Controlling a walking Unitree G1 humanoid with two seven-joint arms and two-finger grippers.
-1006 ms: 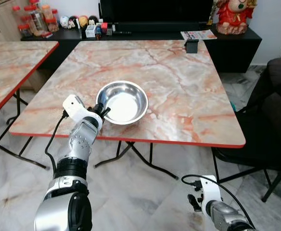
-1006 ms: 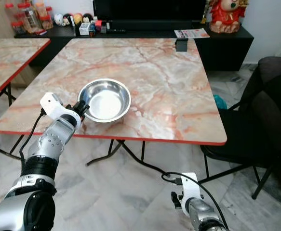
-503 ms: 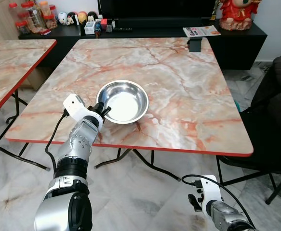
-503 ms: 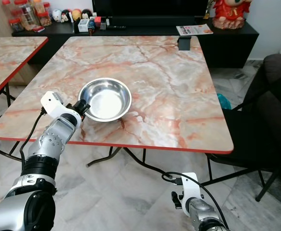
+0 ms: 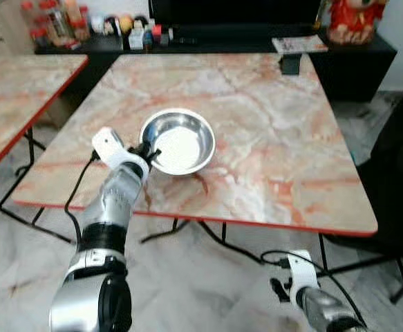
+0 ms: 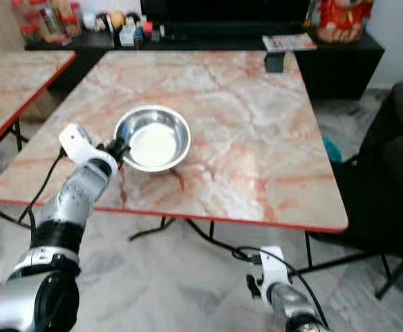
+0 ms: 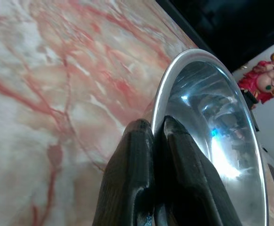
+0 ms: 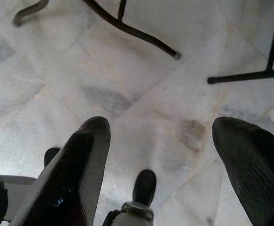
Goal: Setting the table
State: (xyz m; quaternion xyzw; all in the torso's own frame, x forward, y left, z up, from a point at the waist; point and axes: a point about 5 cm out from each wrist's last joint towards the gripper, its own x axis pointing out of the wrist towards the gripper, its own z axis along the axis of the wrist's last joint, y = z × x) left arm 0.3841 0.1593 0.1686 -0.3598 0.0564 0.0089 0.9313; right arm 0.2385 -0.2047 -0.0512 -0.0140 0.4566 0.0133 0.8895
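Where left gripper (image 7: 156, 136) pinches bowl (image 5: 178, 140), rim hidden

silver arms, black fingers
left arm (image 5: 108, 214) silver with black joint bands, white wrist box, black cable; right gripper (image 8: 162, 165) fingers matte black.

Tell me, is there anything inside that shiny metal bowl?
The bowl looks empty, just glare on bare steel. The left gripper pinches its near rim, hiding a sliver there.
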